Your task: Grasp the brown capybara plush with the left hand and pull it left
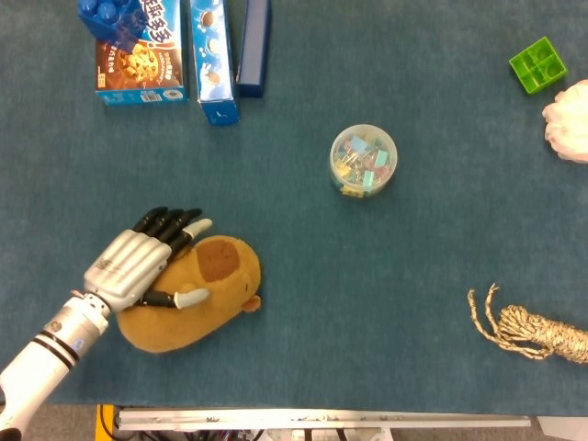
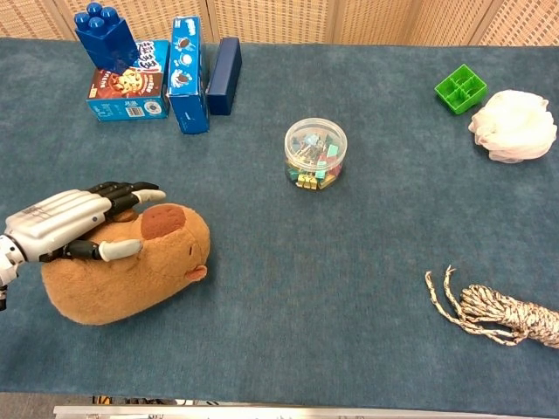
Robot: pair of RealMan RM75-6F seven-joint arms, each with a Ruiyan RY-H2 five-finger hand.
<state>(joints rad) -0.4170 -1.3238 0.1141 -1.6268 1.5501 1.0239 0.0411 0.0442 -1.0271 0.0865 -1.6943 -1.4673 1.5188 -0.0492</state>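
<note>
The brown capybara plush lies on the blue cloth at the front left, its head toward the right. My left hand rests on its back and rear half. The dark fingers reach over the plush's far side, fairly straight and spread. The thumb lies on top of the plush on the near side. I see no closed grip around the plush. My right hand shows in neither view.
A clear tub of binder clips stands right of the plush. Blue boxes with a blue block stand at the back left. A coiled rope lies front right. A green tray and white puff sit back right.
</note>
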